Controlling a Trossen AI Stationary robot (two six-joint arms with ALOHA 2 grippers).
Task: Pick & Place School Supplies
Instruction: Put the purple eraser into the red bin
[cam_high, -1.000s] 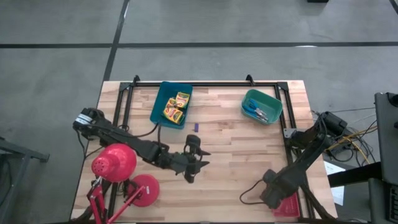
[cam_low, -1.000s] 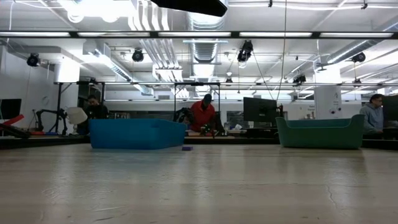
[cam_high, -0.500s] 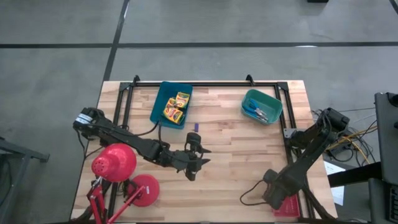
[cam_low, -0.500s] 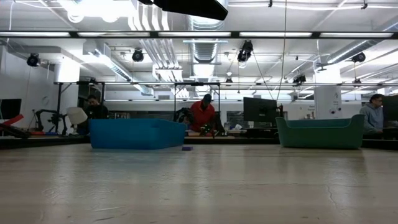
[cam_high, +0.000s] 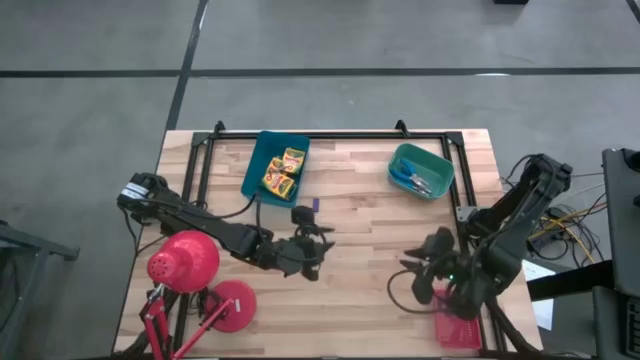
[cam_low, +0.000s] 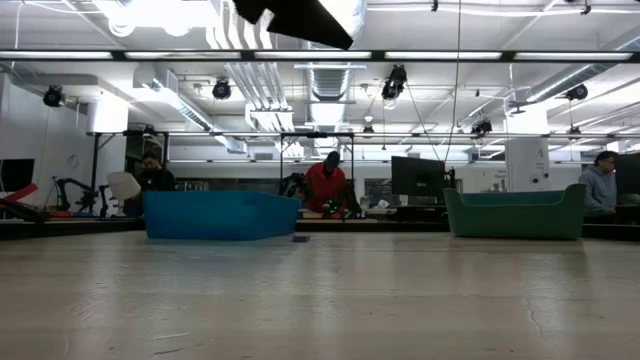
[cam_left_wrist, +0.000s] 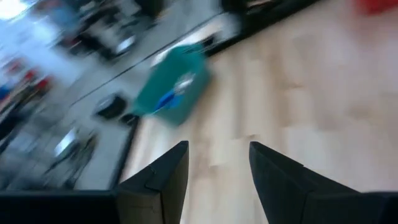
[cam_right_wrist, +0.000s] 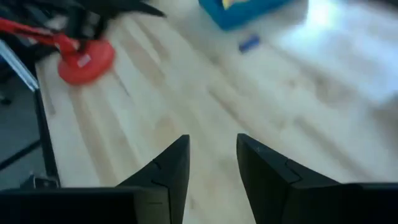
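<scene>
A small purple stick (cam_high: 315, 205) lies on the bare wooden surface (cam_high: 370, 230), just beside the blue tray (cam_high: 258, 160) that holds the yellow crayon boxes (cam_high: 283, 172). The left pincer (cam_high: 312, 240) hovers near the stick, its fingers (cam_left_wrist: 163, 180) spread and empty. The blue-handled scissors (cam_high: 412, 179) rest in the teal tray (cam_high: 436, 161). The right pincer (cam_high: 425, 275), spread and empty, hangs well apart from them, near the red tray (cam_high: 462, 330).

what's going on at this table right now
A two-armed robot is sorting school supplies. Crayon boxes lie in the blue tray and scissors in the teal tray. One purple stick lies on the table beside the blue tray. The left gripper hangs near it, jaws open and empty. The right gripper is near the red tray, also open.
</scene>
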